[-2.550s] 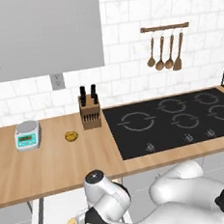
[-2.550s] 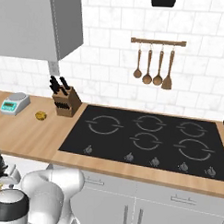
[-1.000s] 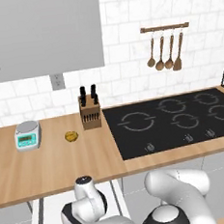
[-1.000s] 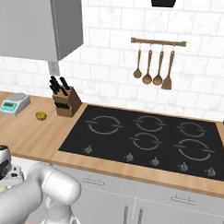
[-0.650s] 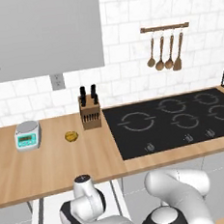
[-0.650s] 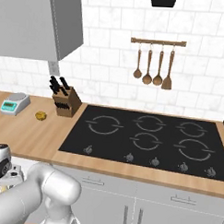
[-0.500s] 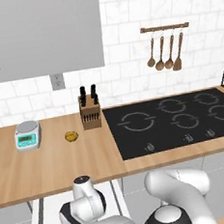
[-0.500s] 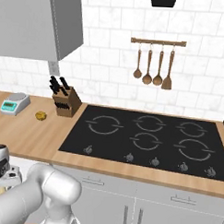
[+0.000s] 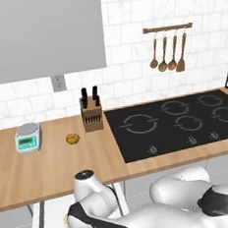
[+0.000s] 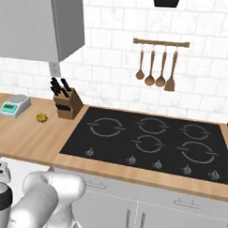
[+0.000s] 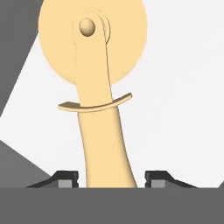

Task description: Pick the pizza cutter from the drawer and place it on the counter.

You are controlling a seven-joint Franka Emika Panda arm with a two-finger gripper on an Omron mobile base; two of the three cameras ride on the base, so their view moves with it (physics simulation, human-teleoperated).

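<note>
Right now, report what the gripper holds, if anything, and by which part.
The pizza cutter is held, by its handle. In the hand view the gripper holds the handle of the pizza cutter; the cutter is above the white drawer floor.

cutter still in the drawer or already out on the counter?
In the drawer. Hand view shows the pizza cutter held above the drawer floor, handle between the gripper fingertips.

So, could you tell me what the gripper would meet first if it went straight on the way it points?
Most likely the drawer's white floor: the pizza cutter's handle is already held between the gripper's fingertips, above it. Remaining depth is unclear.
</note>
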